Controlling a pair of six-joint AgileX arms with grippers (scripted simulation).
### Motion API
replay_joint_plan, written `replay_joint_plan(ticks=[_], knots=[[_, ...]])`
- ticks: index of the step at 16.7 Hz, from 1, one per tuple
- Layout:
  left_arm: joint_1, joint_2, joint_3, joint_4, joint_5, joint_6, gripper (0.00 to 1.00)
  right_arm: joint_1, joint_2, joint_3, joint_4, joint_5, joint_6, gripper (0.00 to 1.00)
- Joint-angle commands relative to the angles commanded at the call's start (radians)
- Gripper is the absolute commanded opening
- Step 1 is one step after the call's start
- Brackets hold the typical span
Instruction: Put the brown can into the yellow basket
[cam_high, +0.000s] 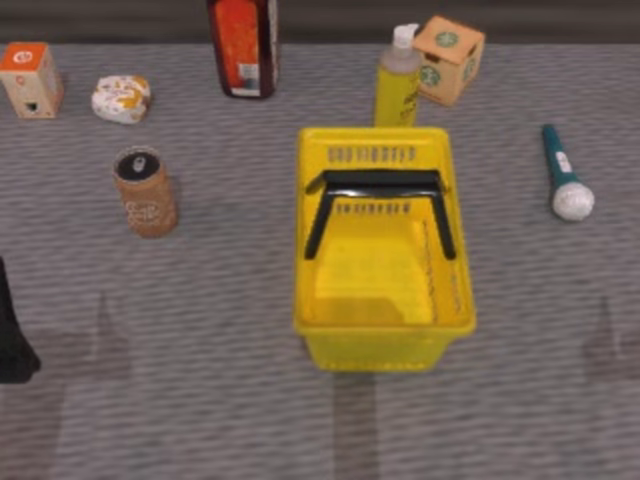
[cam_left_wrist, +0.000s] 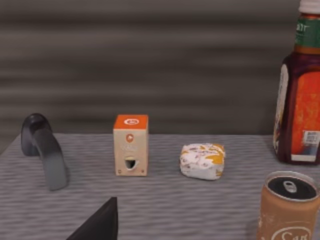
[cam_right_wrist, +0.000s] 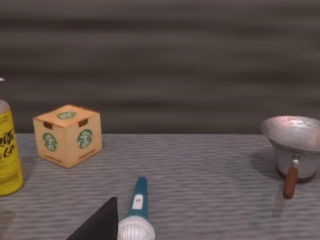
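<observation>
The brown can (cam_high: 145, 192) stands upright on the left part of the table, dark top up; the left wrist view shows the can (cam_left_wrist: 287, 210) close by. To its right stands the yellow basket (cam_high: 380, 350), black handles folded across its opening and nothing visible inside. My left arm (cam_high: 12, 335) is at the table's left edge, nearer the front than the can and apart from it. Only a dark wedge of my left gripper (cam_left_wrist: 100, 225) shows. My right gripper (cam_right_wrist: 102, 222) also shows as a dark wedge and is outside the top view.
Along the back stand an orange-topped box (cam_high: 30, 78), a white wrapped bundle (cam_high: 121, 98), a dark bottle with a red-orange label (cam_high: 243, 45), a yellow bottle (cam_high: 397, 85) and a green-logo box (cam_high: 448, 58). A teal microphone (cam_high: 565, 175) lies right. A metal pan (cam_right_wrist: 295, 145) sits farther right.
</observation>
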Motion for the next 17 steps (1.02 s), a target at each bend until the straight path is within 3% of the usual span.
replay_joint_plan(ticks=[4, 8, 12, 17], knots=[[-0.007, 0.029, 0.018, -0.028, 0.004, 0.008, 1.0, 0.0, 0.0, 0.0, 0.0, 0.0, 0.0, 1.0], [-0.04, 0.204, 0.145, -0.181, 0.02, 0.055, 1.0, 0.0, 0.0, 0.0, 0.0, 0.0, 0.0, 1.0], [-0.085, 0.496, 0.4, -0.404, 0.036, 0.138, 1.0, 0.0, 0.0, 0.0, 0.0, 0.0, 0.0, 1.0], [-0.138, 0.944, 0.874, -0.682, 0.044, 0.271, 1.0, 0.0, 0.0, 0.0, 0.0, 0.0, 0.0, 1.0]])
